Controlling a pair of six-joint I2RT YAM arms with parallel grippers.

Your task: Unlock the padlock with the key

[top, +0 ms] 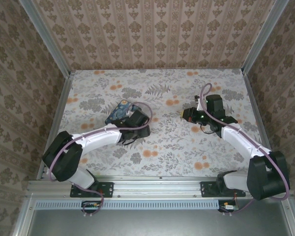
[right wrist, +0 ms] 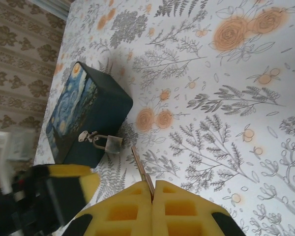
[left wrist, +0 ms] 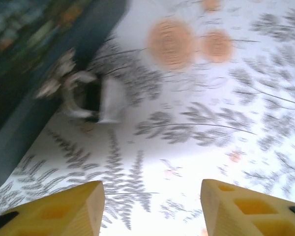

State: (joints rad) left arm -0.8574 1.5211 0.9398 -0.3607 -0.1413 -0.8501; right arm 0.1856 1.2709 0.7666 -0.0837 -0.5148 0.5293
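The small silvery padlock [right wrist: 110, 143] hangs from the clasp on the side of the dark blue tin [right wrist: 83, 113], resting on the floral table. My right gripper [right wrist: 152, 189] is shut on the key [right wrist: 141, 169]. The key's blade sticks out toward the padlock and stops a short way from it. In the left wrist view the padlock [left wrist: 96, 98] is blurred, beside the tin [left wrist: 19, 73]. My left gripper [left wrist: 152, 206] is open with nothing between its yellow fingers [left wrist: 64, 211], a little short of the padlock. From above, the left gripper [top: 130, 120] is beside the tin [top: 119, 110] and the right gripper [top: 183, 114] is further right.
The floral table [top: 162, 142] is walled in by patterned panels on three sides, with a metal rail [top: 157, 184] along the near edge. The left gripper's yellow and black fingers [right wrist: 49, 191] show at the lower left of the right wrist view, next to the tin.
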